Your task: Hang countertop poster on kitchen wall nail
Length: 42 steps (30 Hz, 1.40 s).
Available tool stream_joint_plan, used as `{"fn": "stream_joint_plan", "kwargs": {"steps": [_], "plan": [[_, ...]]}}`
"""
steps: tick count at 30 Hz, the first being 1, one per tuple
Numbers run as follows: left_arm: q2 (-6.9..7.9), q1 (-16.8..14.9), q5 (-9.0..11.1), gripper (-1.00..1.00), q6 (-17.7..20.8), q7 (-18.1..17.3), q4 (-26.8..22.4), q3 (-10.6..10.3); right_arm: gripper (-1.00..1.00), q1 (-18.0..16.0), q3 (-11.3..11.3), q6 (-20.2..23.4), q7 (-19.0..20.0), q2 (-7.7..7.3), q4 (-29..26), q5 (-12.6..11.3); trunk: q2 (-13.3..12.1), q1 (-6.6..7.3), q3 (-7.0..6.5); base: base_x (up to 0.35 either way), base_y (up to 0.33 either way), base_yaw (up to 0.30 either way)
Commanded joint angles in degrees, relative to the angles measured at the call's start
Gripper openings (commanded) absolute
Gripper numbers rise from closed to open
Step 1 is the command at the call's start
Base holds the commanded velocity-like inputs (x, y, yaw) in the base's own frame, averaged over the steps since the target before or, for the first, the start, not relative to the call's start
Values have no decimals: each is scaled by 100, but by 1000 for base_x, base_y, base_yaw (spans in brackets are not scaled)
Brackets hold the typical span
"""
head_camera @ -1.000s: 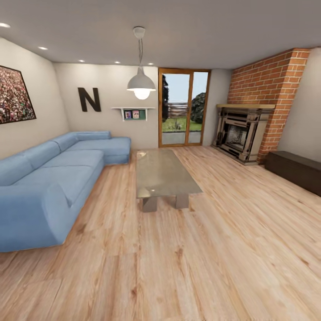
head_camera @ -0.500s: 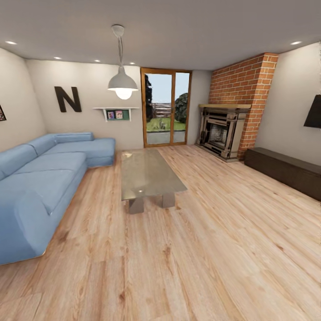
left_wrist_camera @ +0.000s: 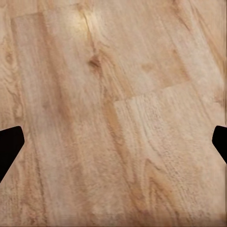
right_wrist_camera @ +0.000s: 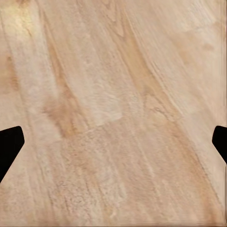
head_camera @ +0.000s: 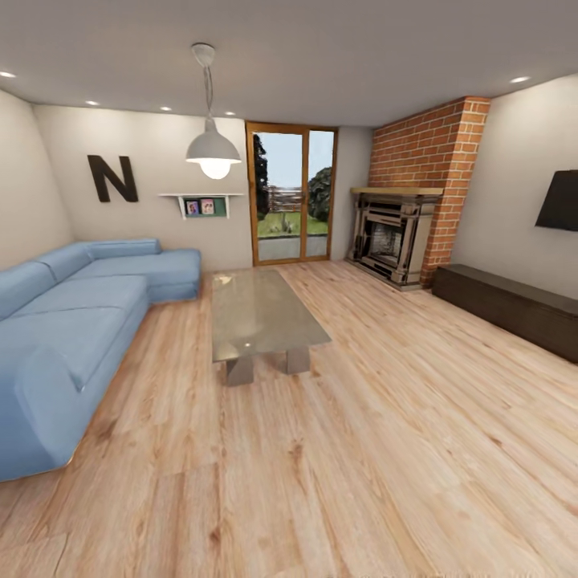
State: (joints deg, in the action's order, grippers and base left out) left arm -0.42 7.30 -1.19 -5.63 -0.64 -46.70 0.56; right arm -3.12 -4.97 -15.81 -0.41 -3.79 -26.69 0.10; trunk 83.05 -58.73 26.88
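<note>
I am in a living room; the poster, the kitchen countertop and the wall nails are out of view. In the left wrist view my left gripper (left_wrist_camera: 113, 144) is open, its two dark fingertips (left_wrist_camera: 9, 146) far apart at the picture's edges over bare wooden floor (left_wrist_camera: 113, 94). My right gripper (right_wrist_camera: 113, 144) is open in the same way, with one dark fingertip (right_wrist_camera: 9, 146) at each edge and only wooden floor (right_wrist_camera: 113, 104) between them. Neither gripper holds anything.
A blue corner sofa (head_camera: 72, 321) runs along the left. A glass coffee table (head_camera: 257, 313) stands mid-room. A brick fireplace (head_camera: 401, 233) and glass door (head_camera: 291, 193) are at the back. A low dark cabinet (head_camera: 514, 305) lines the right wall under a black screen (head_camera: 559, 201).
The whole head view has swung to the right: the sofa, table and fireplace slid left, the crowd picture left the frame and the black screen came in at the right.
</note>
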Motion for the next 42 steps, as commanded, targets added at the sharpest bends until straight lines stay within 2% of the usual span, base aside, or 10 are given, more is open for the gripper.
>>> {"fn": "stream_joint_plan", "kwargs": {"steps": [1,6,15,42], "plan": [[-2,3,-13,100,-10,-7,-6,8,100,-4,-4,-19,-4,1,6,1,3,0,5,0,0,-269],[-2,0,-13,100,-13,-7,-6,9,100,-4,-4,-19,-9,1,6,-1,3,0,3,32,-42,-248],[-2,-1,-20,100,-10,-7,-6,6,100,-4,-4,-19,-12,1,6,-1,3,0,2,148,-229,-124],[-10,2,-30,100,-10,-7,31,-3,100,-1,-4,-115,4,-7,10,-1,3,0,-58,171,-258,-291]]}}
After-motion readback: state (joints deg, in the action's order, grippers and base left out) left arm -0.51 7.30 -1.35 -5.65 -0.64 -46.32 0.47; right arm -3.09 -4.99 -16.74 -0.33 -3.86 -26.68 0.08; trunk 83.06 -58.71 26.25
